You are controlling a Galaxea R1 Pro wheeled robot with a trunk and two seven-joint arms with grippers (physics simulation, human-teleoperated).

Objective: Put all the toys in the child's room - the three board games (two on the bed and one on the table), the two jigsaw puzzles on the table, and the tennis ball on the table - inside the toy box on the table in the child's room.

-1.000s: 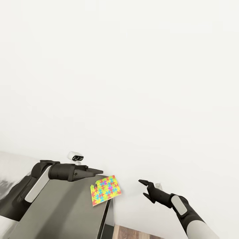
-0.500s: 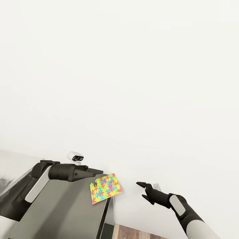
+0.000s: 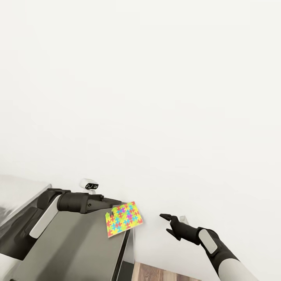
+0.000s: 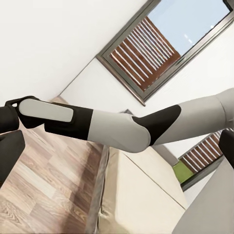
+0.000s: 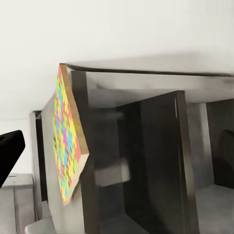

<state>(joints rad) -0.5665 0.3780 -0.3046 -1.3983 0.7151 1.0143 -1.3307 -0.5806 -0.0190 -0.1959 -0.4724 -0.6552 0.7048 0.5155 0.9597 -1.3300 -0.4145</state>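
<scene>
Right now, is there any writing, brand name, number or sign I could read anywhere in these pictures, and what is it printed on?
None: no readable text shows in any view.
The flat square jigsaw puzzle at the left gripper carries only a yellow, pink, blue and green interlocking-piece pattern, no lettering.
The pale grey table top, the white wall and the window with brown slats are unmarked.

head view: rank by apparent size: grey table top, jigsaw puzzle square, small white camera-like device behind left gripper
1. Long pale grey table top
2. Bright multicoloured jigsaw puzzle square
3. Small white camera-like device, farther from the camera, so apparent size only.
</scene>
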